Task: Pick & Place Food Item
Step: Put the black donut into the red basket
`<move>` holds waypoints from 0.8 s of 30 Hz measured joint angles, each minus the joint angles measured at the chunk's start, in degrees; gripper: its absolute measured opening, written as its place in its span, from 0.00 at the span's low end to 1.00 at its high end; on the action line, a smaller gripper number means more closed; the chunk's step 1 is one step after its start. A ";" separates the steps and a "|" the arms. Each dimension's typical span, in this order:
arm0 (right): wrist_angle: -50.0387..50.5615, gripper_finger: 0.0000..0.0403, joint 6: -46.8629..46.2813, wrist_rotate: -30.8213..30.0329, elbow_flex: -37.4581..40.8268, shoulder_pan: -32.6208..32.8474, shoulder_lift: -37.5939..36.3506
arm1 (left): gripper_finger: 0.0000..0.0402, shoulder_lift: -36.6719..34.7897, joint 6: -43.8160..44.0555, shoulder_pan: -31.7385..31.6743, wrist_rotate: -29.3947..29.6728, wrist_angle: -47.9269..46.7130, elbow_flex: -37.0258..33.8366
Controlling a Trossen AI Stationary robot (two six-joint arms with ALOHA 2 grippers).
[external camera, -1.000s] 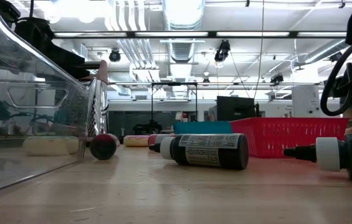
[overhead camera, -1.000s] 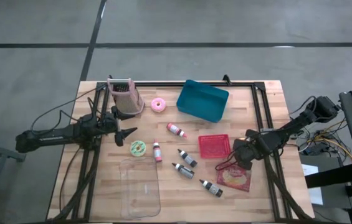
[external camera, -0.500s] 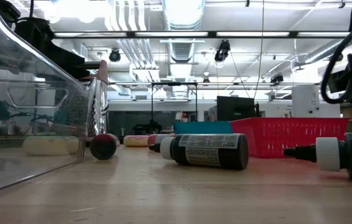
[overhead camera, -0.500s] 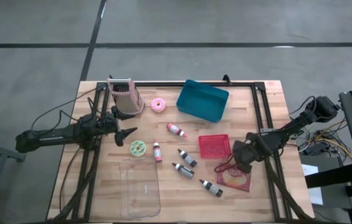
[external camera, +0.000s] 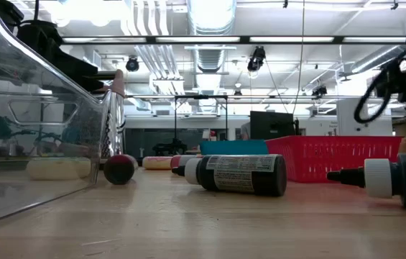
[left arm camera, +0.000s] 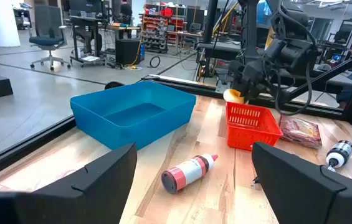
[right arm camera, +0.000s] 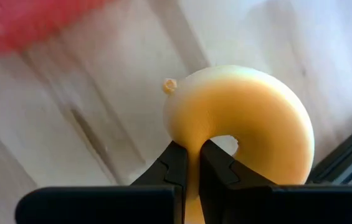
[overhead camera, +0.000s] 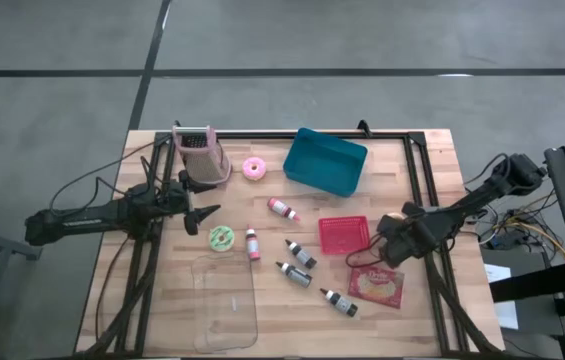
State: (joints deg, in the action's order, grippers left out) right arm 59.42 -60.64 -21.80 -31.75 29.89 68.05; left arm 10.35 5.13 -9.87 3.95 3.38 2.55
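Observation:
My right gripper (overhead camera: 393,224) is shut on a yellow ring-shaped food item (right arm camera: 244,118). It hovers just right of the red basket (overhead camera: 343,234) at the table's right. The ring also shows in the left wrist view, as a yellow lump (left arm camera: 232,95) under that gripper, above the basket's far corner. A red food packet (overhead camera: 376,285) lies flat on the table nearer the front. My left gripper (overhead camera: 205,214) waits at the table's left, level and open, with nothing between its fingers. My right gripper pinches the ring's band (right arm camera: 192,149) between its two fingers, one finger (right arm camera: 216,165) by the hole and the other (right arm camera: 174,165) on the outer rim. The fingers slant steeply down from above. The ring is lifted clear of the table.
A blue bin (overhead camera: 325,162) stands behind the red basket. A pink donut (overhead camera: 253,168), a green donut (overhead camera: 221,237) and several small bottles (overhead camera: 297,262) lie mid-table. A clear container (overhead camera: 224,300) sits at the front and a grater (overhead camera: 202,155) at the far left.
My right gripper has stayed shut on the yellow ring while its wrist rolled and tipped. The gripper head has shifted off the red packet toward the basket's right side, and the ring now shows in the high view.

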 joint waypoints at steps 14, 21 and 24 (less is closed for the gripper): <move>1.32 0.03 4.91 -18.68 -7.27 -0.02 -9.09 | 0.81 0.00 0.00 0.02 -0.02 -0.02 0.00; -14.30 0.03 20.09 -25.11 -7.95 -0.07 -13.10 | 0.81 0.00 0.00 0.01 -0.02 -0.04 0.00; -23.34 0.03 27.77 -25.85 -7.07 -0.07 -13.36 | 0.81 0.00 0.00 0.00 -0.02 -0.04 0.00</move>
State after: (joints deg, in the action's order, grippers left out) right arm 36.08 -32.87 -47.66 -38.83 29.82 54.70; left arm 10.35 5.13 -9.87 3.92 3.33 2.55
